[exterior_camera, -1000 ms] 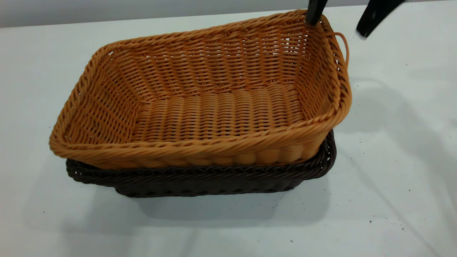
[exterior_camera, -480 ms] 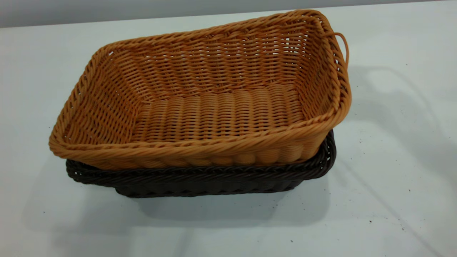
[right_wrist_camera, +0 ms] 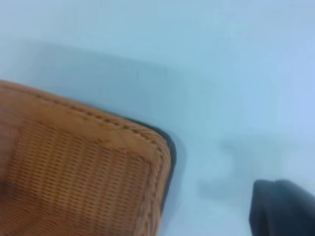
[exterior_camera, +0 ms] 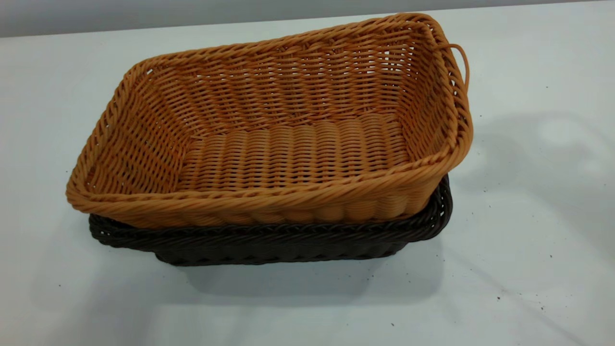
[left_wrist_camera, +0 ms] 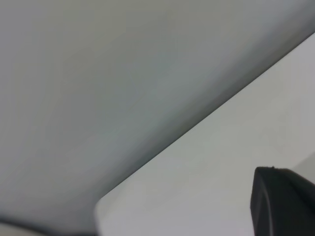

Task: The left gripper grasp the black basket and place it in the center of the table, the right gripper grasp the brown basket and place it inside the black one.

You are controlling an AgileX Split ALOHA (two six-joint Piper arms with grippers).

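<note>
Near edge: black basket (exterior_camera: 269,242) sits on the table (exterior_camera: 528,230) about mid-frame, only its rim and lower wall showing. Brown basket (exterior_camera: 288,144) is nested inside it, tilted, right end riding high, so not fully seated. Both look released; task reads as done. Right gripper (right_wrist_camera: 283,209) hangs above a basket corner, left gripper (left_wrist_camera: 285,201) off near the table edge. Can't tell either's finger state.
</note>
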